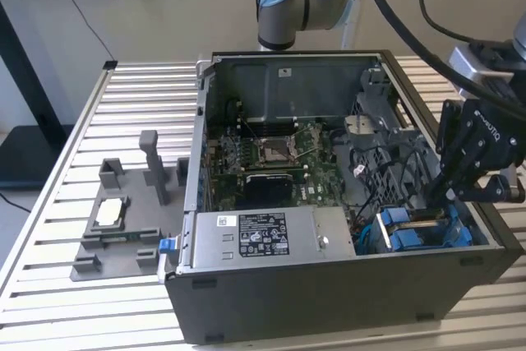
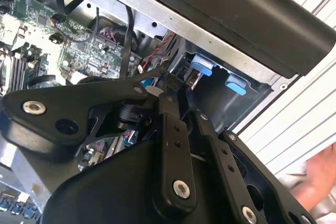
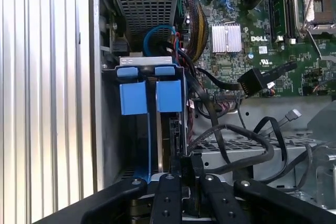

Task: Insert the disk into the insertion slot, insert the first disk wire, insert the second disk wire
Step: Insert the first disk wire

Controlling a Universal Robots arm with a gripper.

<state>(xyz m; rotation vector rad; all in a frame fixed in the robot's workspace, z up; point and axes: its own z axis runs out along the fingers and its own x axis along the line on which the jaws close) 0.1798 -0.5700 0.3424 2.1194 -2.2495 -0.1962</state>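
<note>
The disk (image 3: 169, 96) sits in its blue frame inside the insertion slot (image 3: 112, 129), a grey cage at the case's front corner on the exterior view's right. Its blue end tabs (image 1: 408, 234) face up in the exterior view and also appear in the second wrist view as blue tabs (image 2: 202, 66). My gripper (image 1: 429, 196) reaches down into the case just beside the cage, fingers closed together (image 3: 182, 164). Dark cables crowd the tips (image 2: 169, 77), and I cannot tell if one is held. A black flat wire connector (image 3: 254, 82) hangs loose over the motherboard.
The open computer case holds a silver power-supply box (image 1: 263, 236) and a green motherboard (image 1: 271, 158). A grey fixture (image 1: 115, 219) stands on the slatted table at the exterior view's left. A person's hand (image 2: 321, 178) is near the case's outer side.
</note>
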